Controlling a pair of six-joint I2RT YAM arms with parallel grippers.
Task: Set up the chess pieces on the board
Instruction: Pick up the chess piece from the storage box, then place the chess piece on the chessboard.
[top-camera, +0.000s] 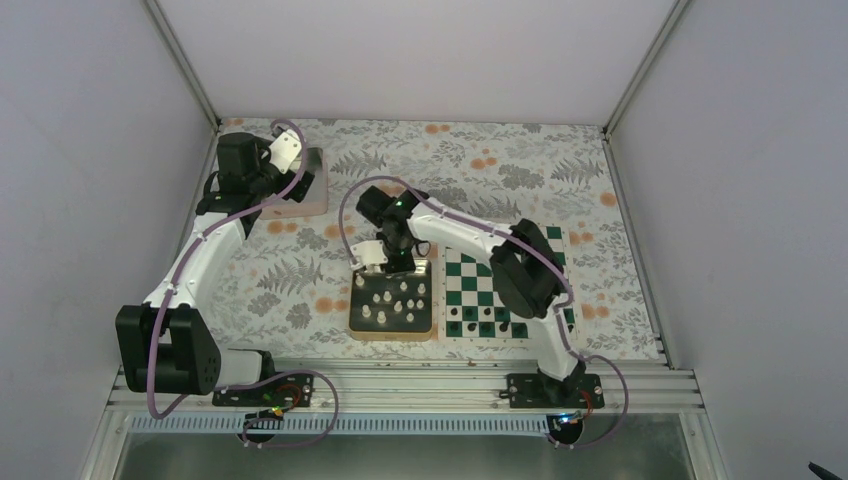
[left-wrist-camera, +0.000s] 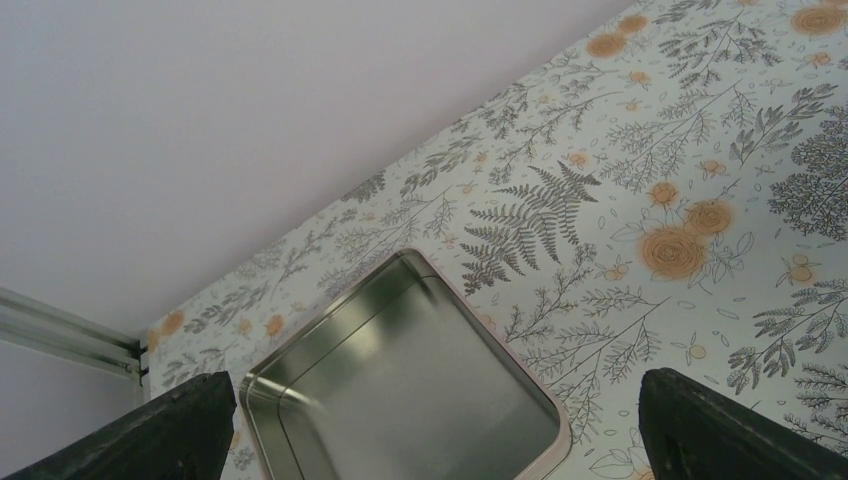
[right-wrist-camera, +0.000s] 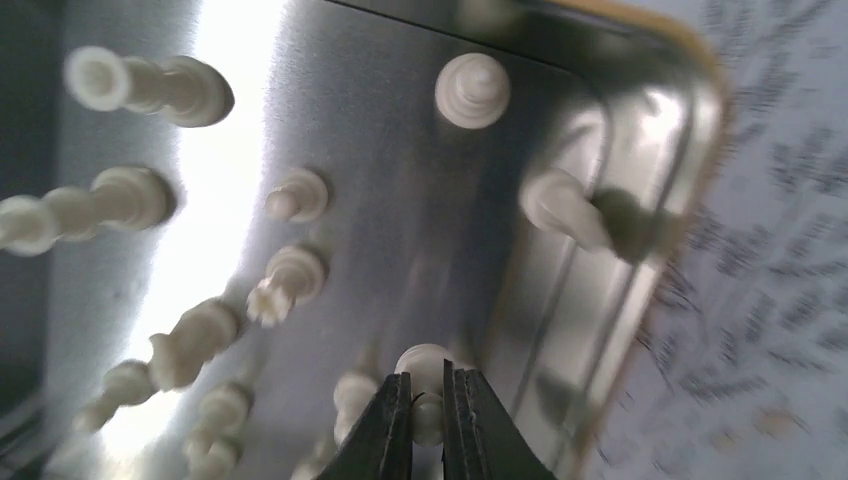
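Held piece: a white chess piece (right-wrist-camera: 425, 358), possibly a pawn, is pinched by the right gripper (right-wrist-camera: 428, 395) inside the gold-rimmed tray (right-wrist-camera: 712, 85).
Board: the board (top-camera: 470, 285) is laid just right of the tray.
Risk: a neighbouring piece (right-wrist-camera: 352, 392) could be toppled on lifting; the narrow pinch could let the held piece twist.
Left arm: the left gripper (left-wrist-camera: 440, 430) is held spread over a silver tin (left-wrist-camera: 400, 390), well left of the tray.
Surface: floral-printed cover (top-camera: 300, 270).
Room: pale walls (top-camera: 400, 50).

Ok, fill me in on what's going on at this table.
The right gripper is down in the gold-rimmed tray, jaws shut on one white chess piece. More white pieces sit in the tray. The board beside it carries black pieces along its near edge. The left gripper hovers open over a metal tin.
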